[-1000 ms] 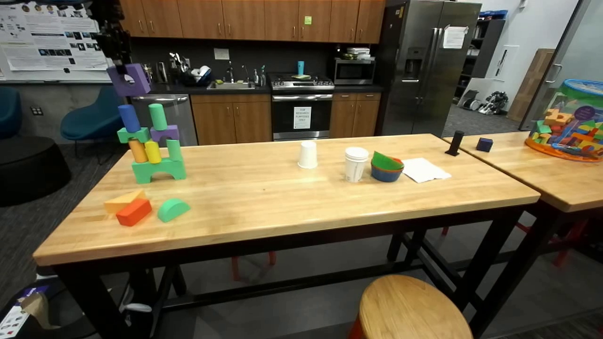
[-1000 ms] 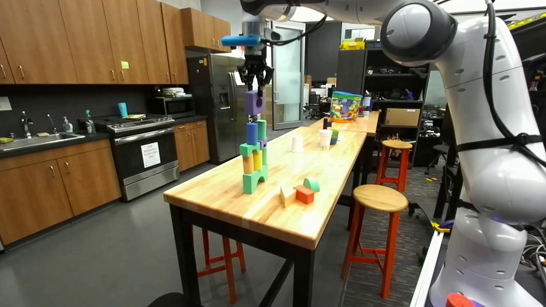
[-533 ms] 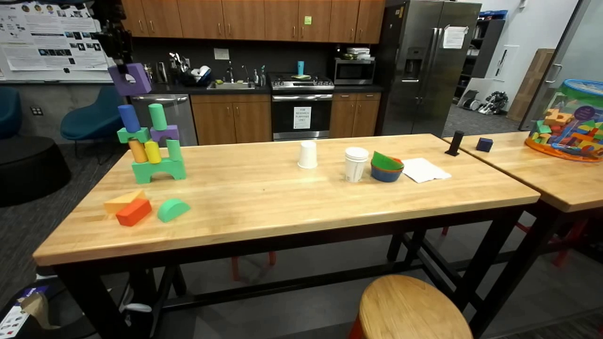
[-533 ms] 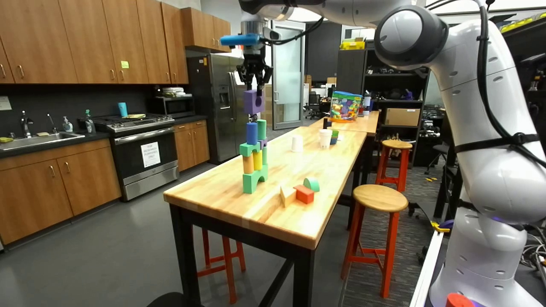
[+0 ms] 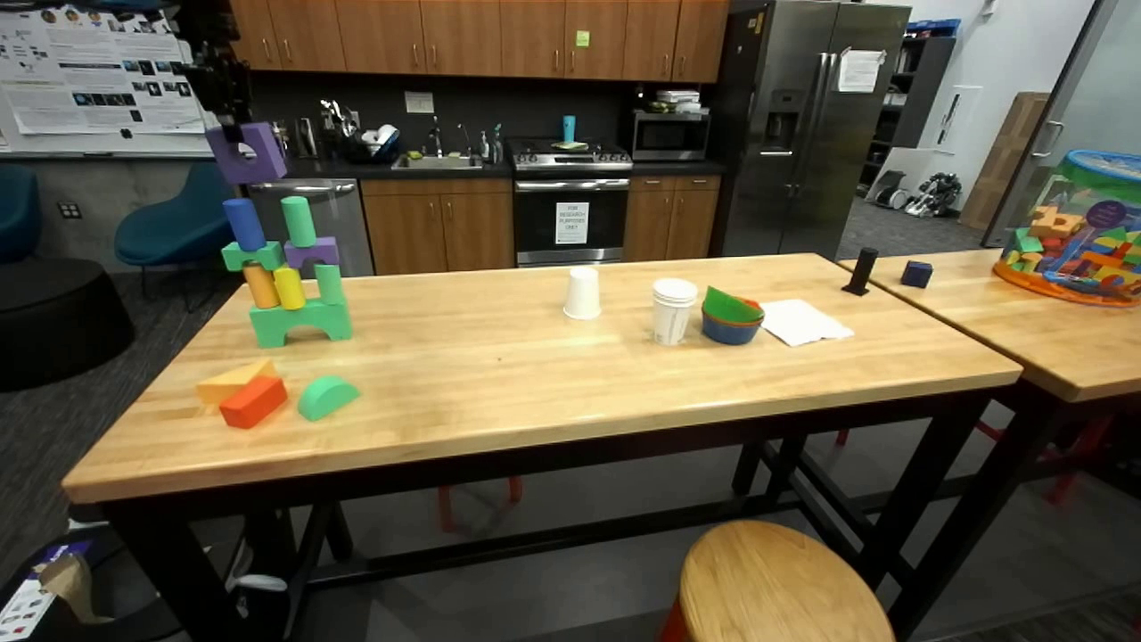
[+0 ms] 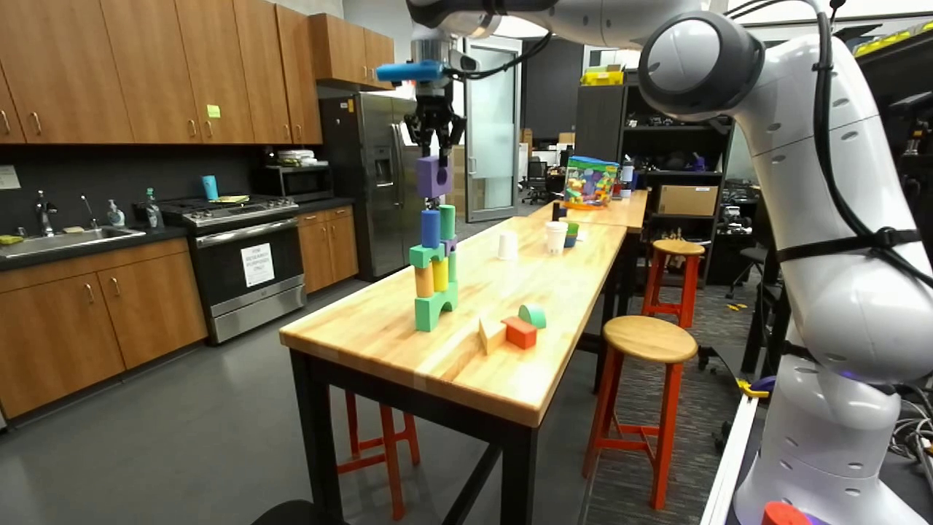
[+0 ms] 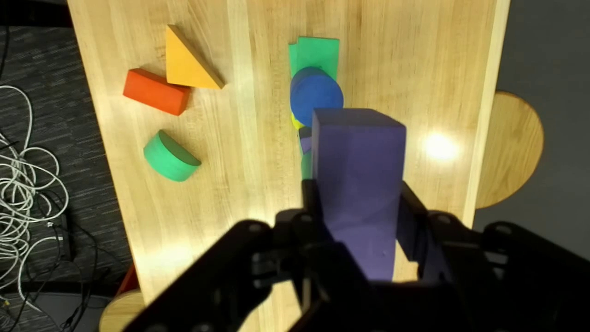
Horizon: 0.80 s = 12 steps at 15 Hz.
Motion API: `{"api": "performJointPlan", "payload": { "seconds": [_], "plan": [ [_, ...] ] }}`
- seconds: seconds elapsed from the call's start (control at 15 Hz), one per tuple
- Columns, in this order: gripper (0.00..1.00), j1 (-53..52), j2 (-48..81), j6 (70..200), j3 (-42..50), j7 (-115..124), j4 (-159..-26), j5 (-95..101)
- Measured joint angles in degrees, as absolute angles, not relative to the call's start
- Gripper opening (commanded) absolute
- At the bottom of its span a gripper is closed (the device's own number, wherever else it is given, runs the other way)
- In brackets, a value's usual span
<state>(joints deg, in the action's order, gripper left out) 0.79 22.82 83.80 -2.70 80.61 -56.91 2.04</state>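
My gripper [image 7: 356, 180] is shut on a purple block [image 7: 359, 152] with a round hole, its fingers on two opposite sides. In both exterior views the purple block [image 5: 269, 153] [image 6: 426, 177] hangs upright in the air, with a gap above a block tower. The tower's top pieces are a blue cylinder [image 5: 243, 223] and a green cylinder [image 5: 299, 221], side by side. Below are a purple arch [image 5: 312, 252], orange [image 5: 262, 286] and yellow [image 5: 289, 287] cylinders, and a green arch [image 5: 303, 321] as base. In the wrist view the purple block hides much of the tower.
On the table [image 5: 499, 392] lie an orange wedge [image 5: 233, 382], a red block [image 5: 253, 402] and a green half-round [image 5: 327, 398]. Farther along stand white cups [image 5: 583, 292], bowls [image 5: 731, 330] and white paper [image 5: 806, 322]. Stools [image 6: 650, 339] stand by the table.
The purple block and gripper have stayed in place, with the block still held. The arm's elbow has moved a little left. The tower has not moved.
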Motion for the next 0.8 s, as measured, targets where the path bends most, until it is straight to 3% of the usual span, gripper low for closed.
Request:
{"api": "performJointPlan", "payload": {
  "seconds": [0.8],
  "plan": [
    [0.15, 0.82, 23.99, 82.83, -2.7, 80.47, -56.84, 2.04]
  ]
}}
